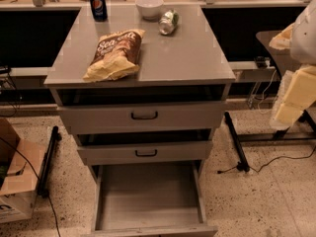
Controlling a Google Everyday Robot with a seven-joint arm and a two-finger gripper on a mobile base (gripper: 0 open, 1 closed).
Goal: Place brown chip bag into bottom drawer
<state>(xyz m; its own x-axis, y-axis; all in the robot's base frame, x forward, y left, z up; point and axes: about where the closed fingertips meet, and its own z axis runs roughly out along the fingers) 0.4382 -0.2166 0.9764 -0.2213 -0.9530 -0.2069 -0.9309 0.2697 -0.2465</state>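
Brown chip bag (114,53) lies front-left on the cabinet top (190,58), long axis roughly front to back; your gripper (290,100) hangs at the right edge, well apart, bag to its left, grip open; bottom drawer (148,194) open below.
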